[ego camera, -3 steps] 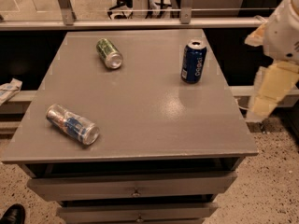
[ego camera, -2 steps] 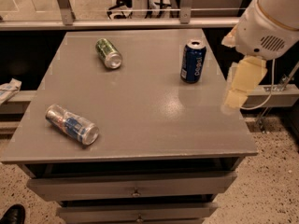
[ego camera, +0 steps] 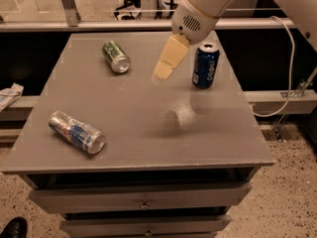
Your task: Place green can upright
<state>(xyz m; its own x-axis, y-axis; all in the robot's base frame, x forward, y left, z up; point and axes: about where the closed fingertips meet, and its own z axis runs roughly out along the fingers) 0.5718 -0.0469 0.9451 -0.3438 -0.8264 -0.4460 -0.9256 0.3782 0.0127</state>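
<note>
In the camera view, the green can lies on its side toward 11 o'clock on the grey table, one silver end turned toward 5 o'clock. It is not yet upright, so the task's work looks undone. The gripper hangs in the air above the tabletop at about 12 o'clock from the table's centre, slanting down toward 7 o'clock. It sits between the green can at its 9 o'clock and the dark blue can at its 3 o'clock, touching neither. Whether it is clenched or released cannot be told, but it carries nothing. Judging by the slant, it is lined up to travel toward the green can and has not arrived. The dark blue can stands upright at 1 o'clock, near the right edge. The silver can lies on its side at 8 o'clock, near the left and front edges and well apart from the rest. Bare surface spreads through the middle and toward 5 o'clock, giving room to stand a can. The green can has some margin from the far and left edges, though it could likely roll if nudged.
</note>
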